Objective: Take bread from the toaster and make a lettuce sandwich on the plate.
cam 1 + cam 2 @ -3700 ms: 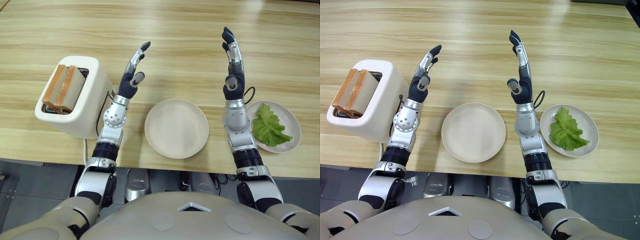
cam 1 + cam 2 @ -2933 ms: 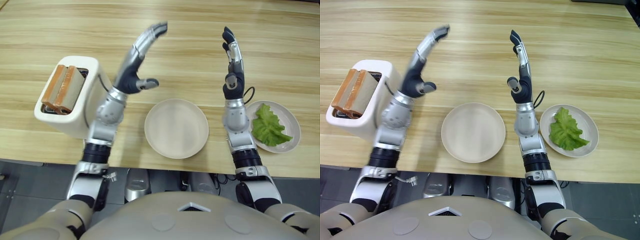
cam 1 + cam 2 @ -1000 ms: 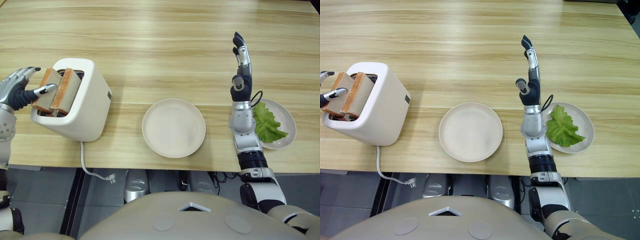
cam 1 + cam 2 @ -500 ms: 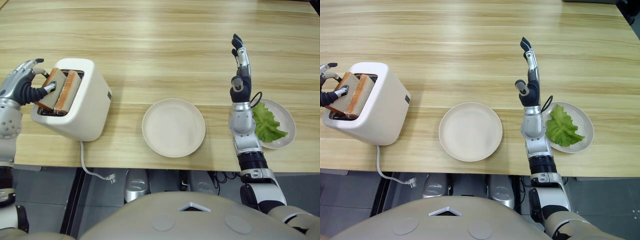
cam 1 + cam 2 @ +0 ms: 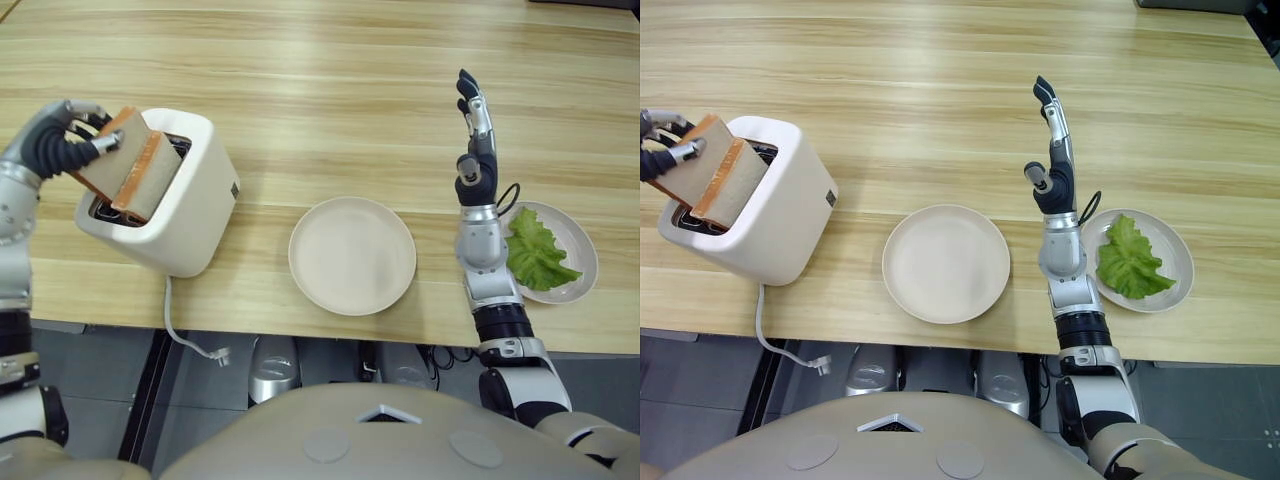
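A white toaster (image 5: 185,210) stands at the table's left with two bread slices sticking out of its top. My left hand (image 5: 62,146) is shut on the outer slice (image 5: 106,160), which is raised and tilted out of its slot; the second slice (image 5: 148,176) leans beside it. An empty beige plate (image 5: 352,256) lies in the middle near the front edge. A lettuce leaf (image 5: 537,253) rests on a small white plate (image 5: 583,252) at the right. My right hand (image 5: 474,135) stands upright and open beside that small plate, touching nothing.
The toaster's white power cord (image 5: 188,332) hangs over the table's front edge. Bare wooden tabletop (image 5: 330,90) stretches behind the plates and the toaster.
My left hand swung from beside the middle plate to the toaster's left side, closed on the outer bread slice and has lifted it partway out. The right hand stayed upright; the camera shifted slightly.
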